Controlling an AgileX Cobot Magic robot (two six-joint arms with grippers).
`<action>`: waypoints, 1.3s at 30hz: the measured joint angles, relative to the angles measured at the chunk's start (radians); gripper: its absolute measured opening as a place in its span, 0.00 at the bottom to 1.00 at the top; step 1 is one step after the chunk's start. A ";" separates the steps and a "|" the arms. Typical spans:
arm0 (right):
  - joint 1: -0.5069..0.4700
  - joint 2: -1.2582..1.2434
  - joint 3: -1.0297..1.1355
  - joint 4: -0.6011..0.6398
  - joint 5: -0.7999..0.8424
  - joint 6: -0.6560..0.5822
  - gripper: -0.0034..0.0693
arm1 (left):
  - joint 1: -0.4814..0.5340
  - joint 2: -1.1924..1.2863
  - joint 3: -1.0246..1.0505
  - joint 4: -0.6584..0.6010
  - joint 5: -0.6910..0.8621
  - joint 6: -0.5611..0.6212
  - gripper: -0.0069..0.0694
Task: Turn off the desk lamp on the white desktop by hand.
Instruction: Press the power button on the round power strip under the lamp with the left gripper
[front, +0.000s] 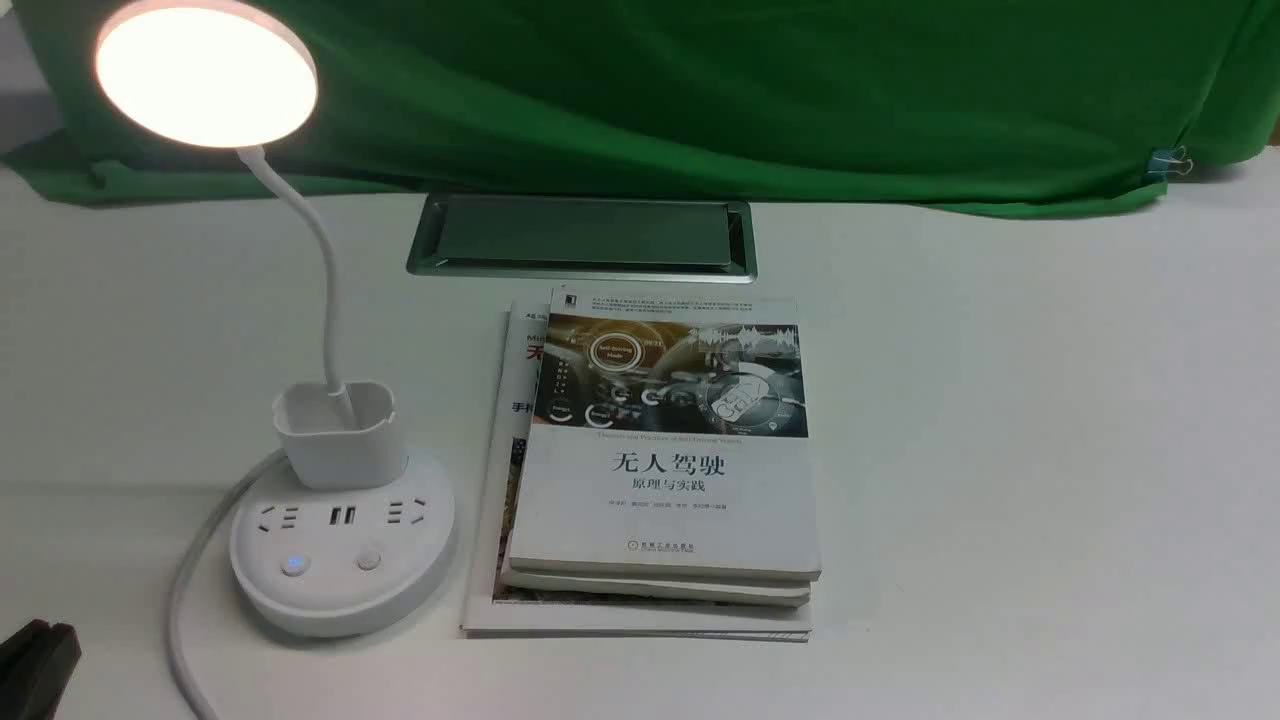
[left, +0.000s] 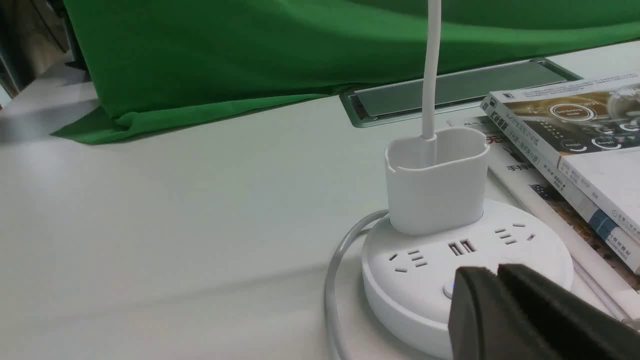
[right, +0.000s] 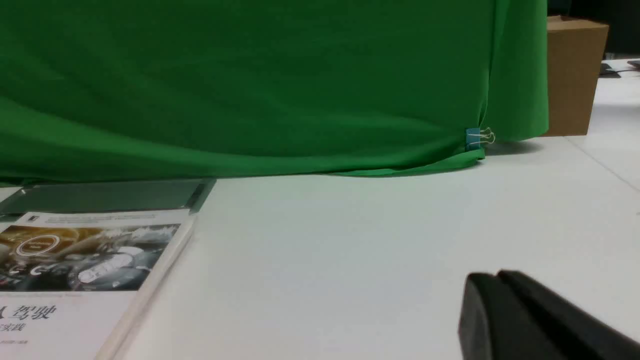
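A green cloth hangs behind the white worktop. The desk lamp stands on the left side, just beside a pile of books. Its round head glows. The left claw, pressed together, is nearest. The lamp's blue-lit button lies just ahead of its tip. The right claw, pressed together too, is off to the right of the books.
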 joint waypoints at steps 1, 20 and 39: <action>0.000 0.000 0.000 0.000 0.000 0.000 0.10 | 0.000 0.000 0.000 0.000 0.000 0.000 0.12; 0.000 0.000 0.000 0.000 0.000 0.000 0.10 | 0.000 0.000 0.000 0.014 -0.004 0.033 0.12; 0.000 0.000 0.000 0.000 0.001 0.000 0.10 | 0.000 0.000 0.000 0.001 -0.360 0.017 0.12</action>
